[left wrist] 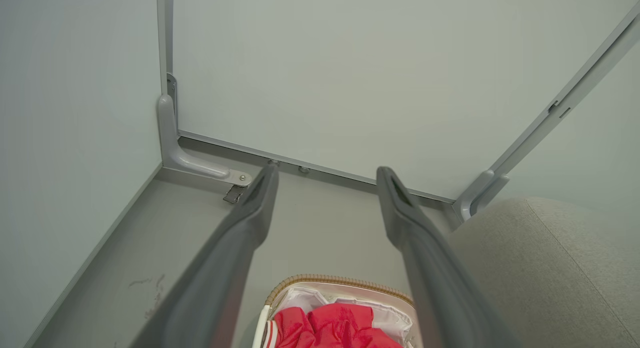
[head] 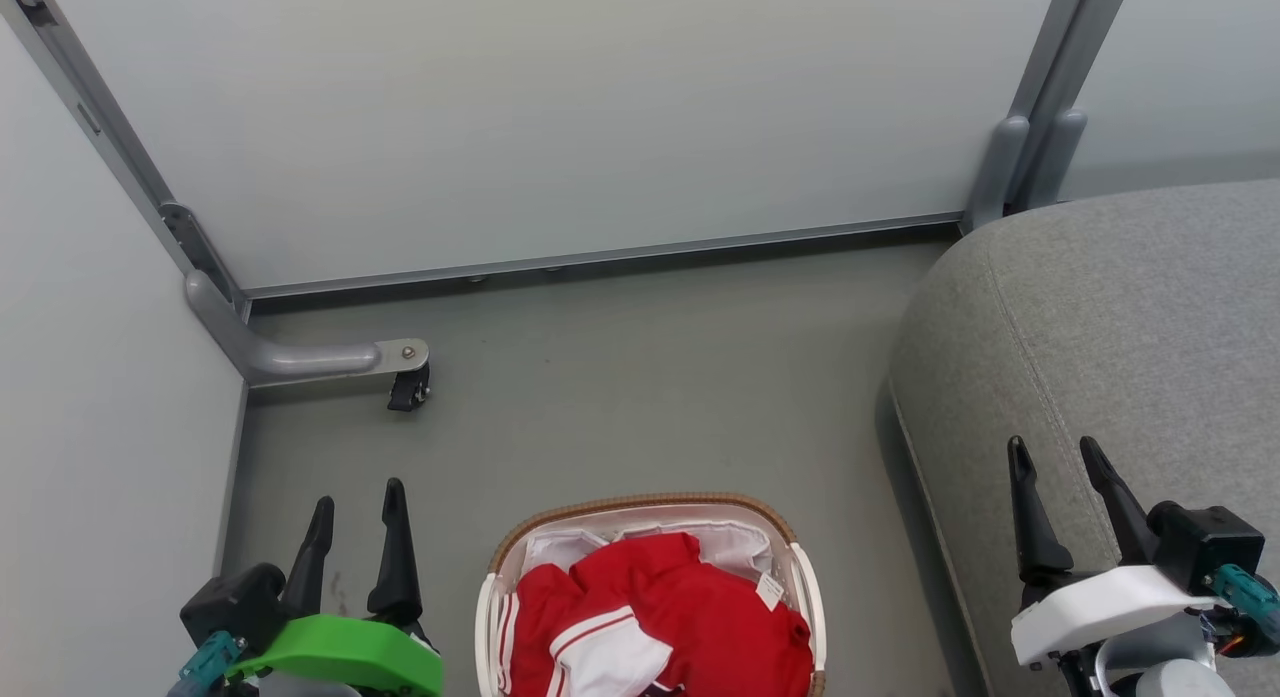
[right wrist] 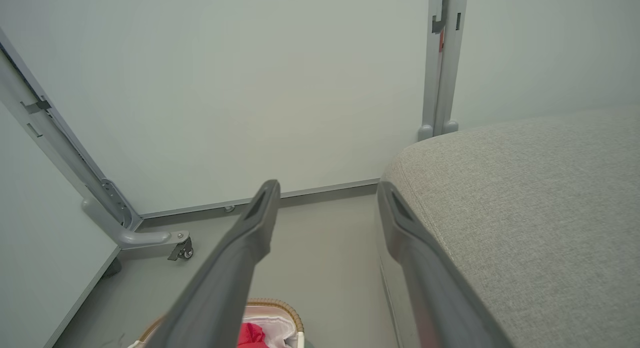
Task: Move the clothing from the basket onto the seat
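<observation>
Red clothing (head: 690,617) with white trim lies heaped in the white basket (head: 808,592) with a brown woven rim, on the floor at the bottom centre of the head view. The clothing (left wrist: 330,328) and basket (left wrist: 345,282) also show low between the fingers in the left wrist view, and the basket (right wrist: 287,313) peeks in at the bottom of the right wrist view. The grey seat (head: 1130,347) fills the right side. My left gripper (head: 358,505) stands open left of the basket, empty. My right gripper (head: 1055,459) stands open over the seat near its left edge, empty.
Pale partition panels (head: 560,117) close off the back and left, on grey metal frames. A frame foot with a small caster (head: 408,387) juts onto the grey floor (head: 650,377) behind my left gripper. Open floor lies between basket and back panel.
</observation>
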